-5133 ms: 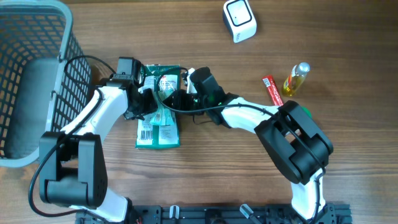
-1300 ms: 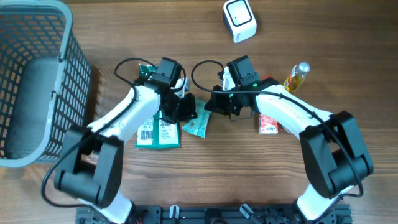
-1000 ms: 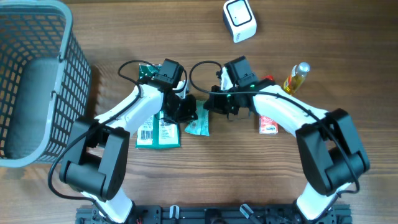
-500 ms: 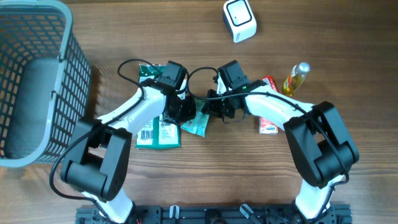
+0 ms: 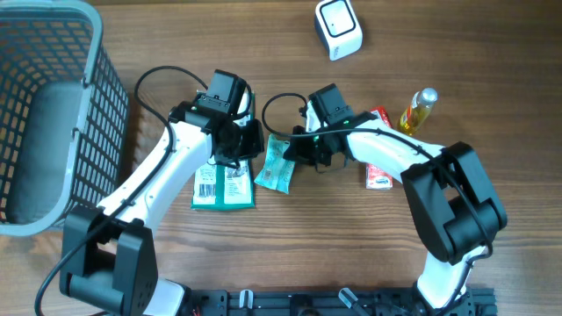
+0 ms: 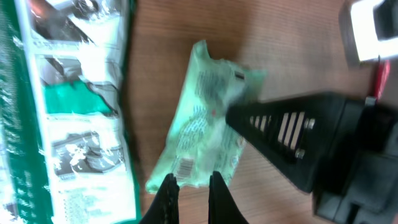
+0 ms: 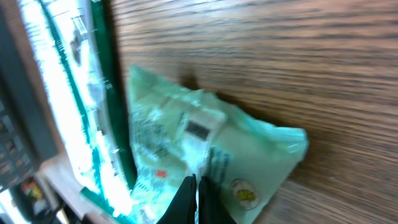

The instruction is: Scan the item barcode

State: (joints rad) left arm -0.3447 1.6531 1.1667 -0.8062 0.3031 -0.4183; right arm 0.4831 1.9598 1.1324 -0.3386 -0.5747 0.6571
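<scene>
The item is a small pale green packet (image 5: 276, 171) lying on the wood between the two arms. It also shows in the left wrist view (image 6: 205, 124), with a barcode (image 6: 185, 165) near its lower edge, and in the right wrist view (image 7: 255, 155). My right gripper (image 5: 295, 154) (image 7: 198, 186) is shut, pinching the packet's thin upper right edge. My left gripper (image 5: 244, 147) (image 6: 189, 186) is shut and holds nothing, just left of the packet. The white scanner (image 5: 338, 28) stands at the back of the table.
A large green packet (image 5: 224, 186) lies left of the small one, under the left arm. A grey mesh basket (image 5: 53, 114) fills the far left. At the right stand a yellow bottle (image 5: 419, 110), a red stick pack (image 5: 384, 123) and a red-and-white box (image 5: 379, 174).
The left gripper has drawn back up and to the left, away from the small packet. The right gripper moved right earlier and now stays on the packet, which has shifted slightly toward the back.
</scene>
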